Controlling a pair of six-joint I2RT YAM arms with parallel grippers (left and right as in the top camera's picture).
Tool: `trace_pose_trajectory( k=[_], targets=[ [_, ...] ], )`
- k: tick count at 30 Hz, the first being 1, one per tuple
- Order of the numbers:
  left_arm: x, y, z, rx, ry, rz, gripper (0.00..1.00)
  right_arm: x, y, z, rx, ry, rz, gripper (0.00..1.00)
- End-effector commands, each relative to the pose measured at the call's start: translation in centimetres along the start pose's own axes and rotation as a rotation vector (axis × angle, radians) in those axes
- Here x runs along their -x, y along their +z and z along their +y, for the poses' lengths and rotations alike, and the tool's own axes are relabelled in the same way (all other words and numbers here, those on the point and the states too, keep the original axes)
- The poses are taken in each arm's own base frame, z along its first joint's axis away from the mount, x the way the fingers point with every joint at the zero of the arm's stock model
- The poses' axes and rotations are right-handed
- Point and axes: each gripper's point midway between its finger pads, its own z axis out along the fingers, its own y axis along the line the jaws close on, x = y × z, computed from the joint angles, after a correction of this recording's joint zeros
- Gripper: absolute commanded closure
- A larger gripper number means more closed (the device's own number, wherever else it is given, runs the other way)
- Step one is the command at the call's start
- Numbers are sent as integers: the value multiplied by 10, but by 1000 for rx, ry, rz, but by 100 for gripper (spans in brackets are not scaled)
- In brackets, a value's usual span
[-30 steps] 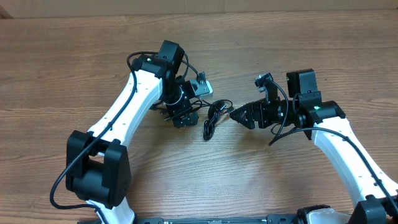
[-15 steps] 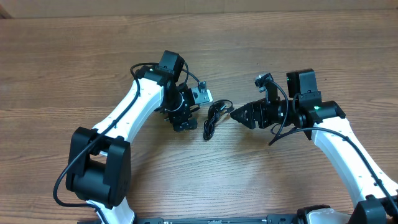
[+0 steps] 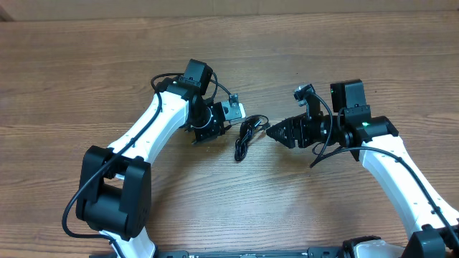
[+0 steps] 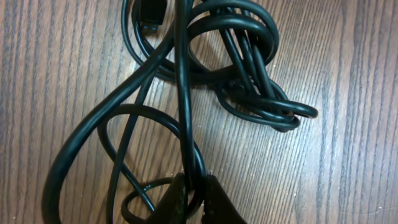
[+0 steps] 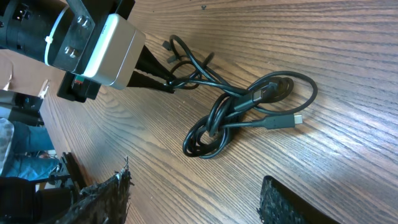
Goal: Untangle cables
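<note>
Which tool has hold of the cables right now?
The left tool: it is pinched shut on one strand of the cables. The right tool is open, apart from the bundle.

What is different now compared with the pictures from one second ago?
The left gripper turned at the wrist and moved slightly down toward the table; its jaws are shut on one strand of the tangled thin black cables. The cables and the open right gripper stayed where they were.
</note>
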Motion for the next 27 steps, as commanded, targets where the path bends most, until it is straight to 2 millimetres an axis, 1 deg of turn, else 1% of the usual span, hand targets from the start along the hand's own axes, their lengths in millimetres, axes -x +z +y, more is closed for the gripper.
trace_pose_trajectory(
  k=[1, 5, 8, 11, 13, 16, 19, 23, 27],
  targets=[
    [4, 5, -7, -35, 10, -20, 96, 4, 0, 2, -2, -14, -7, 35],
    [6, 5, -9, -43, -2, -28, 96, 4, 0, 2, -2, -14, -7, 35],
    [6, 4, -12, -59, -48, -28, 96, 4, 0, 2, -2, -14, -7, 36],
    [5, 2, -26, -120, -73, -31, 96, 4, 0, 2, -2, -14, -7, 35],
    [8, -3, -41, -198, -100, -50, 96, 4, 0, 2, 0, -14, -7, 35],
    [20, -19, -67, -332, -150, -96, 96, 5, -1, 11, 53, -18, -10, 35],
    [28, -36, -79, -397, -175, -109, 96, 6, -1, 21, 110, -29, -15, 35],
    [42, -60, -83, -423, -186, -125, 96, 6, -2, 27, 146, -35, -15, 35],
    [63, -83, -82, -429, -174, -183, 96, 5, -2, 35, 185, -40, -10, 35]
  ],
)
